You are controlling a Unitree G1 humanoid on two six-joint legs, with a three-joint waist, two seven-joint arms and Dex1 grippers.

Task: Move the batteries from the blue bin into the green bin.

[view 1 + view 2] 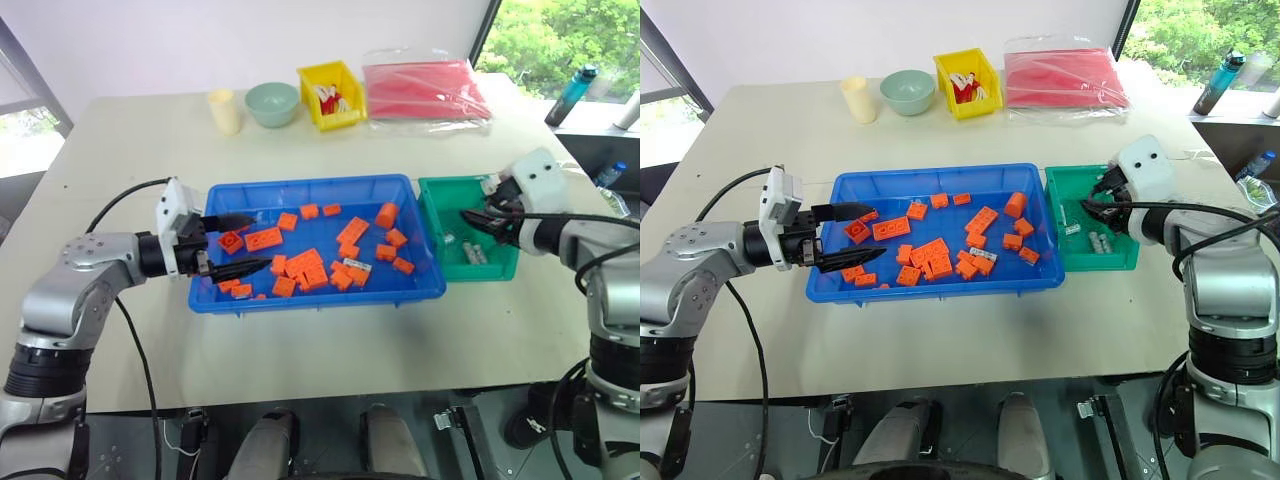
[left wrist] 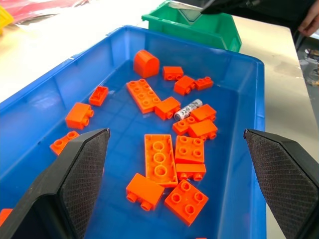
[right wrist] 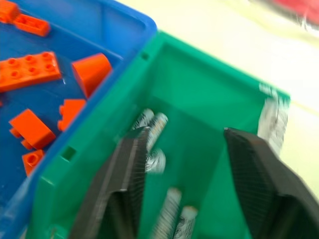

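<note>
1. The left gripper (image 1: 243, 241) hangs with its 2 fingers spread wide and nothing between them, just inside the blue bin's (image 1: 300, 299) left end.
2. 1 battery (image 2: 188, 109) lies ahead of it among the orange bricks (image 1: 306, 266), right of the bin's middle and nearer the front wall; this is the only battery I can make out in the blue bin.
3. Its long axis runs slantwise across the line the fingers point along, with bricks touching it on either side.
4. The right gripper (image 1: 1092, 209) sits over the green bin (image 1: 1095, 264), fingers (image 3: 128, 169) parted and empty; several batteries (image 1: 1100, 242) lie on that bin's floor.
5. Judgement: the right gripper is nearer, since the battery lies toward the blue bin's right end.
</note>
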